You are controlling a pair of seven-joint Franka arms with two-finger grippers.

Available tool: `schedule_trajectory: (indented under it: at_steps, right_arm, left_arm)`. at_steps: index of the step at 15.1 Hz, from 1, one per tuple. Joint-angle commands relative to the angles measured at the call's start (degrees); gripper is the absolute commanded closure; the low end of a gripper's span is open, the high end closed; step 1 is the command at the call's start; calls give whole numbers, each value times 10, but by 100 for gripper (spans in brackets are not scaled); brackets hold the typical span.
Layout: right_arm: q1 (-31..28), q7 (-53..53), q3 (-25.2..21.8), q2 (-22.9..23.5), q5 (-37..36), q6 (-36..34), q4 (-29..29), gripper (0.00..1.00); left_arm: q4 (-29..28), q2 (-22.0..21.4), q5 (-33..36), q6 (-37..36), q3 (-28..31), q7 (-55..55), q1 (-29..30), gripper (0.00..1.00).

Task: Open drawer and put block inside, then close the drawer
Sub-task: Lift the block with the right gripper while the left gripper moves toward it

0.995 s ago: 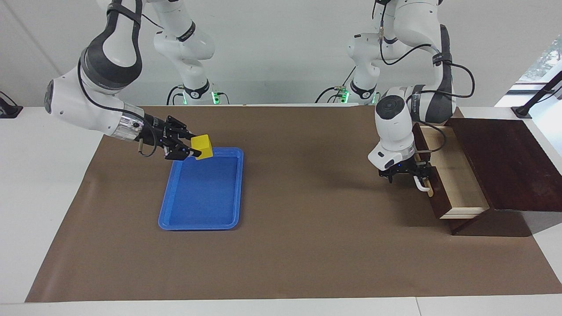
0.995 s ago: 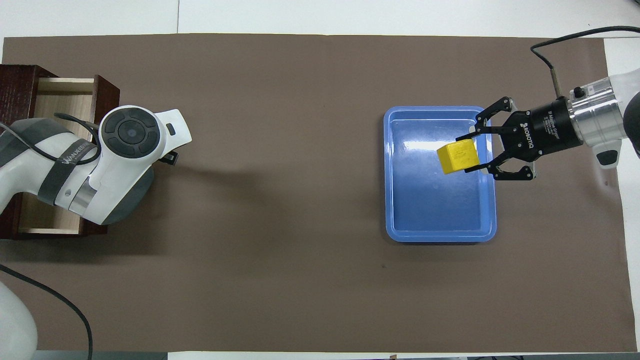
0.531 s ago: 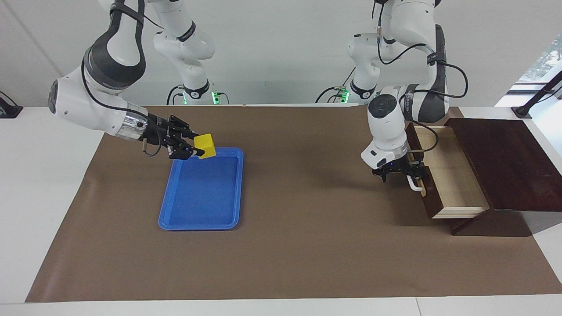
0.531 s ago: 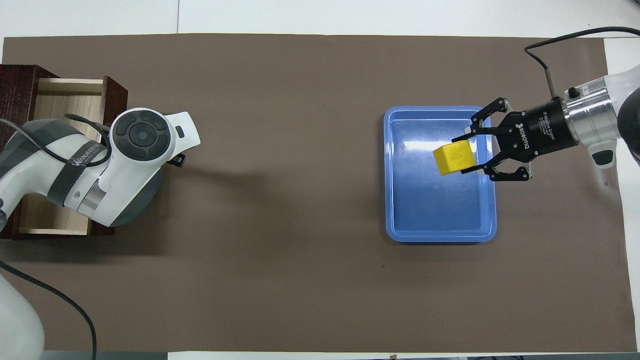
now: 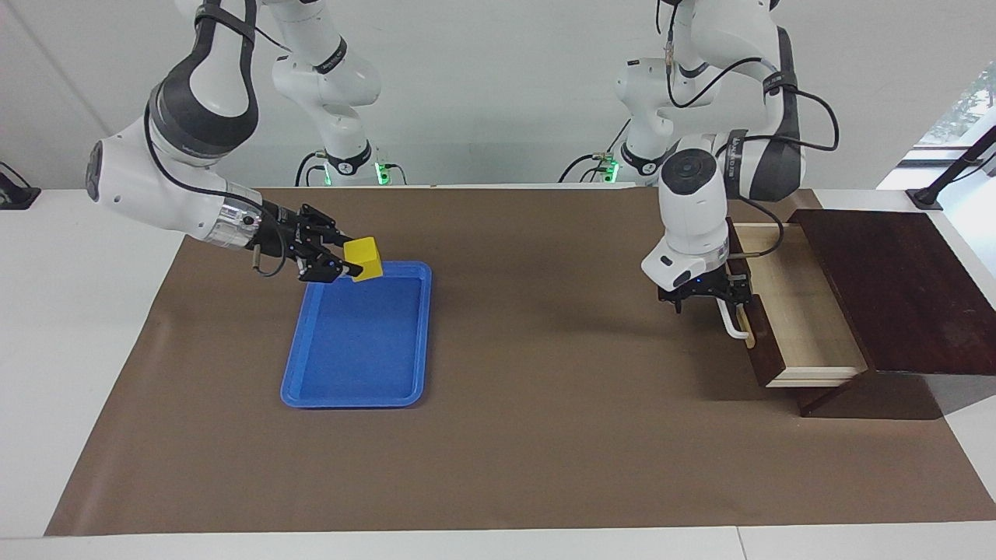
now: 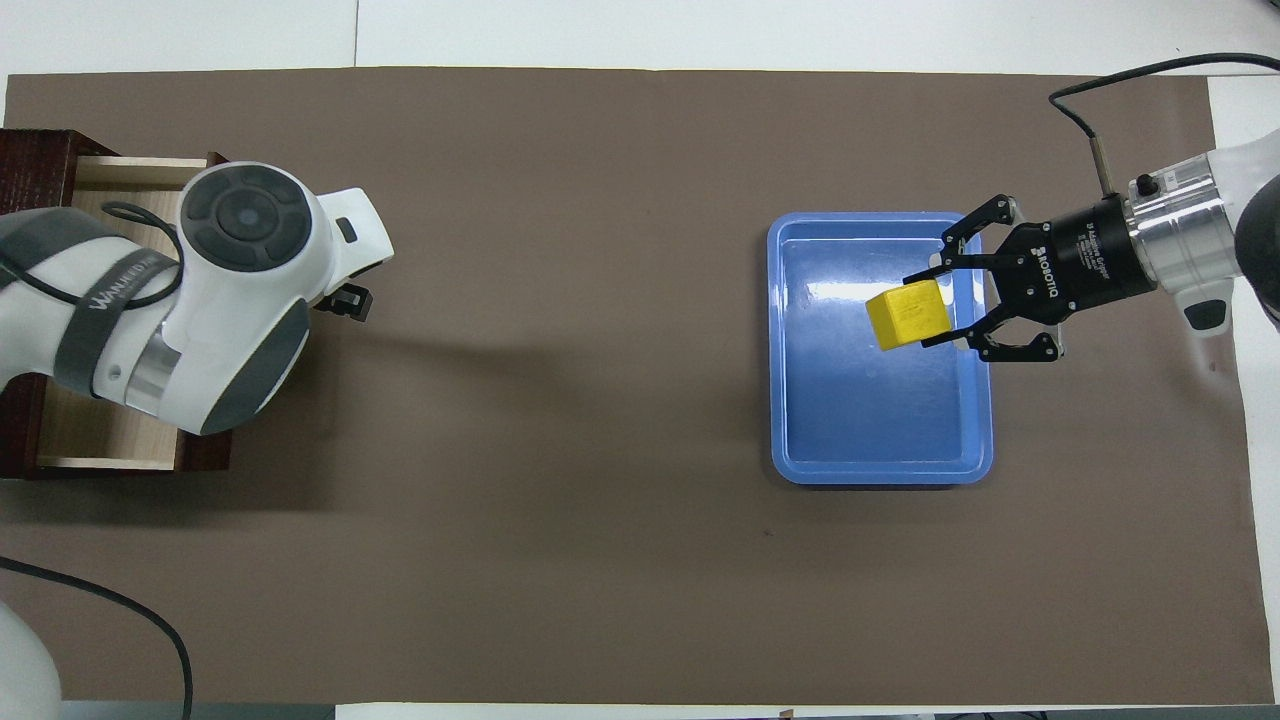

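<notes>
The yellow block (image 5: 362,258) is held in my right gripper (image 5: 346,263), which is shut on it in the air over the middle of the blue tray. In the overhead view the block (image 6: 908,315) sits between the right gripper's (image 6: 935,312) fingers. The dark wooden drawer (image 5: 801,311) stands pulled out of its box (image 5: 895,288), showing its pale interior. My left gripper (image 5: 706,305) hangs just above the upper end of the white handle (image 5: 730,320). In the overhead view the left arm covers most of the drawer (image 6: 100,440).
A brown mat (image 5: 545,435) covers the table between the tray and the drawer. The box stands at the left arm's end of the table.
The left gripper pulled the drawer farther out, then rose a little from the handle while the drawer stayed. The right gripper held the block still over the tray.
</notes>
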Motion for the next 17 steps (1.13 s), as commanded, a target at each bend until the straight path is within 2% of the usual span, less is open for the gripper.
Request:
schedule_trajectory:
  at_steps: [1, 3, 5, 8, 10, 12, 15, 17]
  right_arm:
    - [8, 16, 0, -2, -2, -1, 6, 100]
    - [8, 15, 0, -2, -2, -1, 6, 100]
    - [8, 15, 0, -2, -2, 0, 6, 100]
    - [11, 35, 1, -2, -3, 4, 6, 100]
    - [55, 85, 1, -1, 0, 30, 9, 100]
    - [107, 152, 1, 3, 3, 82, 14, 100]
    - [175, 210, 1, 5, 9, 149, 15, 100]
    - [208, 232, 1, 5, 11, 181, 18, 100]
  left_arm:
    - [111, 15, -83, -99, 9, -2, -27, 0]
    - [161, 34, -94, -154, 8, -74, -50, 0]
    - [194, 47, -124, -161, 9, -165, -77, 0]
    - [245, 72, -173, -161, 8, -392, -110, 0]
    - [260, 79, -200, -159, 9, -598, -138, 0]
    - [278, 86, -211, -158, 8, -756, -153, 0]
    - [287, 90, -213, -161, 11, -966, -170, 0]
    - [286, 89, -214, -166, 12, -1041, -169, 0]
